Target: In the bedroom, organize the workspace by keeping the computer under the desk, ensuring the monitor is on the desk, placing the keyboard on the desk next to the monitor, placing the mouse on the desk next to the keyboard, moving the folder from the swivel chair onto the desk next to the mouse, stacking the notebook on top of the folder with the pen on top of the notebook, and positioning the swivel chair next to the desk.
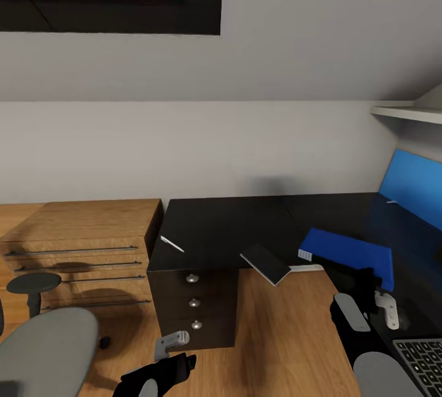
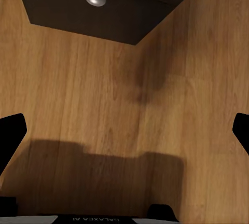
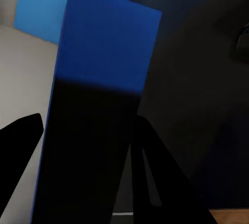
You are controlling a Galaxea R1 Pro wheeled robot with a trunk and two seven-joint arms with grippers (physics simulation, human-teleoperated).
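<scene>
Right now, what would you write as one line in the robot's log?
right end effector: on folder over desk | left end effector: open, empty, above floor | keyboard: on desk

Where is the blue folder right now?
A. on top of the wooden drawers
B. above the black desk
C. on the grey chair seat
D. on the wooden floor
B. The blue folder is held above the black desk, in the right gripper, not on the chair, floor or drawers.

Folder [image 1: 350,254] is held above desk [image 1: 233,228].
</scene>
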